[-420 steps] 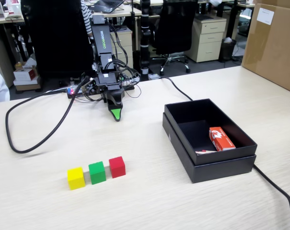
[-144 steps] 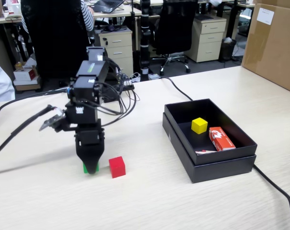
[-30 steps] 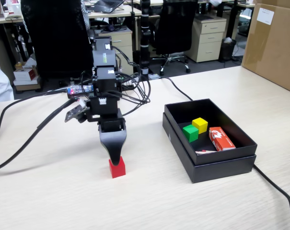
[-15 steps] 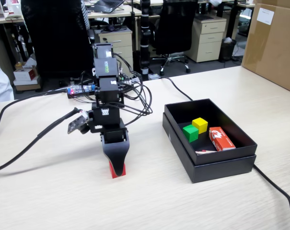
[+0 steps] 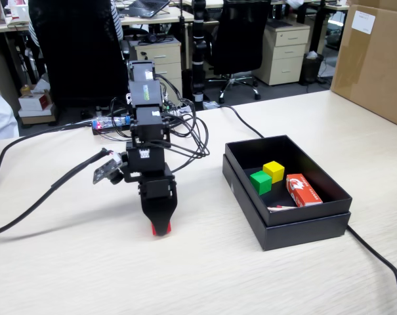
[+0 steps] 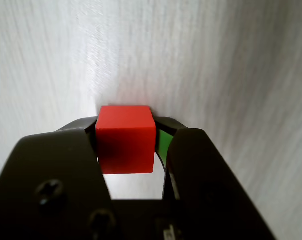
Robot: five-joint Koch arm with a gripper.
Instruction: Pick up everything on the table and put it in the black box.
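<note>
The red cube (image 6: 125, 145) is held just above the beige table (image 5: 86, 275), left of the black box (image 5: 287, 220). My gripper (image 5: 160, 228) points straight down over it, and only slivers of the red cube (image 5: 153, 230) show beside the black fingers. In the wrist view the gripper (image 6: 126, 127) has its jaws pressed against both sides of the cube, a green pad (image 6: 163, 142) on the right one. The yellow cube (image 5: 273, 171) and the green cube (image 5: 260, 182) lie side by side inside the box.
A flat red-and-white packet (image 5: 303, 189) lies in the box at its right. A big brown carton (image 5: 372, 59) stands at the back right. Black cables run across the table at the left (image 5: 27, 210) and past the box's right corner (image 5: 375, 256).
Over the last second the gripper has closed in on the sides of the red cube and begun to rise with it. The cube has come up a little off the table.
</note>
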